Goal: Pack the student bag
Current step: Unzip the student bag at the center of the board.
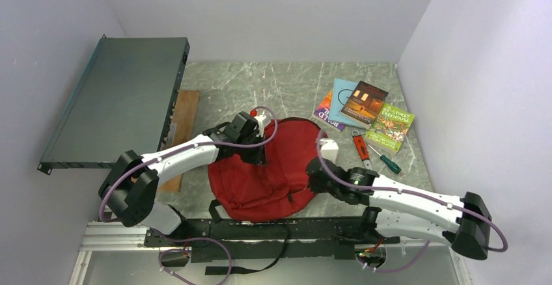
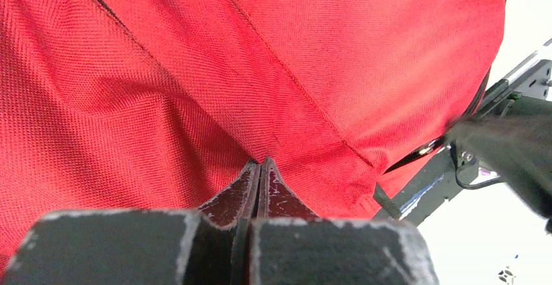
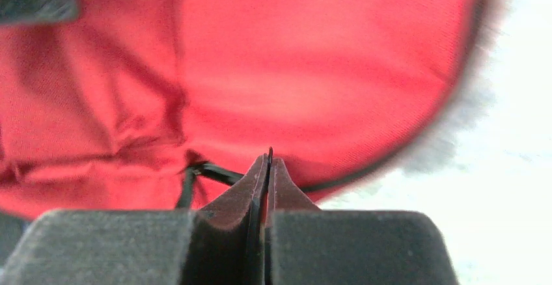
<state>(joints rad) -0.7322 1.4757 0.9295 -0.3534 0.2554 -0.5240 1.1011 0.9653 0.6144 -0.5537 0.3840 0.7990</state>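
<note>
We are finding the student bag (image 1: 273, 174) lying flat just left of the books (image 1: 364, 103) — seemingly zipped, nothing packed yet. Left gripper (image 2: 260, 162) closed, tips pressing a fabric fold; right gripper (image 3: 269, 154) closed by the zipper edge — grasp unclear.

student bag (image 3: 312, 70) rim blurred, books' (image 1: 364, 106) titles perhaps illegible
</note>
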